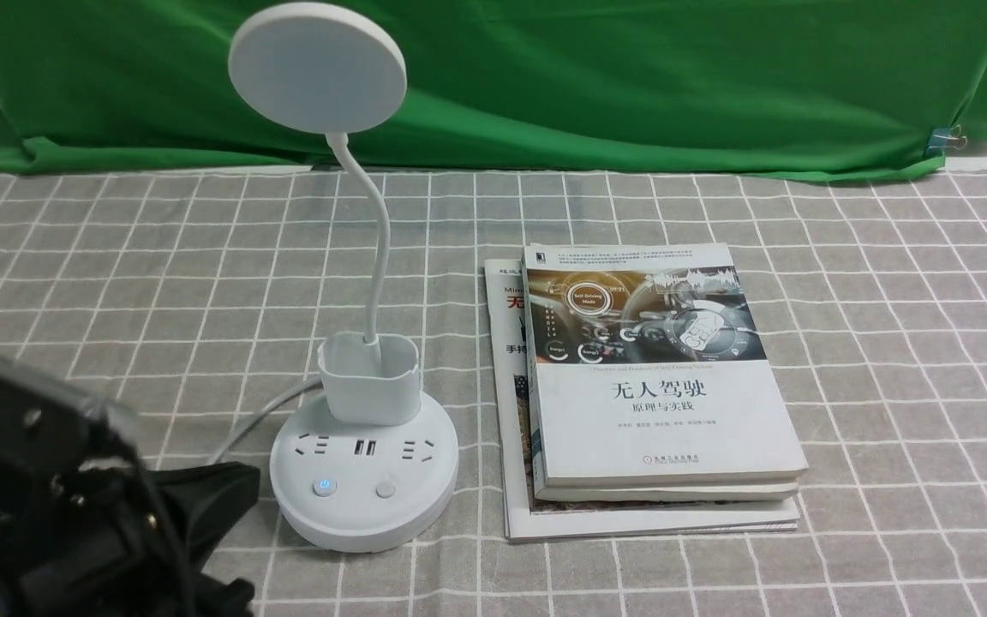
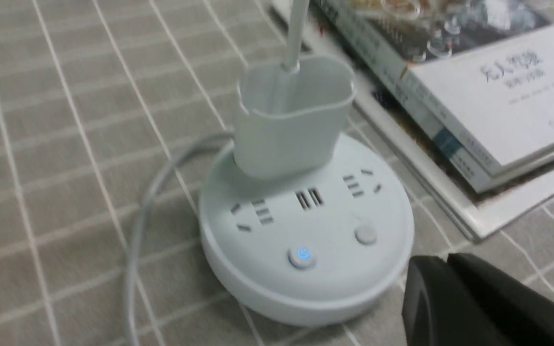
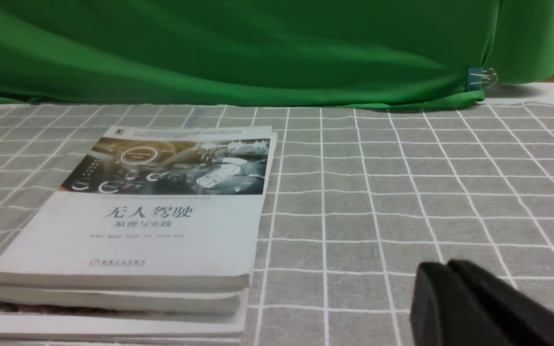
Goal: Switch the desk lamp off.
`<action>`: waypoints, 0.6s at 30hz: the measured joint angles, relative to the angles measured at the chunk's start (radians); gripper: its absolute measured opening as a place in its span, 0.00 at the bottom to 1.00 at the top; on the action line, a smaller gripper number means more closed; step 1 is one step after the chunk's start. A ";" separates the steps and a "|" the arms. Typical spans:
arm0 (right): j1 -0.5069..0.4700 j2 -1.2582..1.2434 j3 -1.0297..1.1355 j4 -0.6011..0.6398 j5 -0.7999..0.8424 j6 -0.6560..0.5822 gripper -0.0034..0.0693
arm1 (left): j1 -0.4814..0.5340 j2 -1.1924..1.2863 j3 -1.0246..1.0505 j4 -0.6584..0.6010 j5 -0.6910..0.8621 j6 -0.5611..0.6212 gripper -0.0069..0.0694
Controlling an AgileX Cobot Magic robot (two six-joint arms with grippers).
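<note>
1. Desk lamp stands on the table, left of the books; power button on its base glows blue, but lamp head is dark, so lamp is judged already switched off
2. Left gripper is near the base, on its left side; jaws together, a suitable blunt presser
3. Right gripper: jaws together, well apart from the base
4. Step in hand, judged: draw left gripper back from the base, leaving the button lit
5. Avoid the plain button beside it; off-centre force may slide the base
</note>
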 joint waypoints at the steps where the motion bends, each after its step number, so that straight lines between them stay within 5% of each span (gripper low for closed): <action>1: 0.000 0.000 0.000 0.000 0.000 0.000 0.10 | 0.000 -0.007 0.013 0.007 -0.016 0.000 0.12; 12: 0.000 0.000 0.000 0.000 0.000 0.000 0.10 | 0.007 -0.075 0.073 0.049 -0.221 0.120 0.12; 18: 0.000 0.000 0.000 0.000 0.000 0.000 0.10 | 0.164 -0.388 0.227 -0.036 -0.332 0.219 0.12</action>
